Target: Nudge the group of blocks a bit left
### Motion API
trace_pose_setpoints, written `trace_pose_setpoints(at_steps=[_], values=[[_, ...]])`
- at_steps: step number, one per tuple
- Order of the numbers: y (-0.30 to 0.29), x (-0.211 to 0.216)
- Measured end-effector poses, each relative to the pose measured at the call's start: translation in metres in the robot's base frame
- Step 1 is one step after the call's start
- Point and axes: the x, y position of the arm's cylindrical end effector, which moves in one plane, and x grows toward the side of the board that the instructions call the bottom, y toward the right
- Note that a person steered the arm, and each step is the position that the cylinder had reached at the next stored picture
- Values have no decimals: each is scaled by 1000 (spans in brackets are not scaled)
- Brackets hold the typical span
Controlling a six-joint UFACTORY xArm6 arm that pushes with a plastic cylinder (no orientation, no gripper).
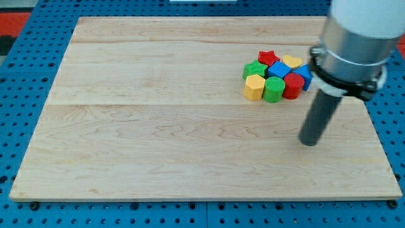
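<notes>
The cluster of small coloured blocks point(276, 77) sat at the upper right of the pale wooden bench point(158, 126). My tip point(308, 142), a bare rod with no fingers, held nothing, below-right of it. Light and loose, they would likely scatter; push the right flank squarely.

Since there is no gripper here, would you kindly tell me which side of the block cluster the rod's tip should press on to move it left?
Press on the view's right side, at the red cylinder and blue block, level with the cluster's middle. My tip sits below-right of the group, touching nothing, so I would first go up beside it, then sweep left.
</notes>
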Motion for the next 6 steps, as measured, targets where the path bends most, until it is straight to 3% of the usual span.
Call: trace_pose_setpoints(at_steps=[2, 3, 4, 6], values=[[86, -40], [88, -88], [4, -133], [-217, -142]])
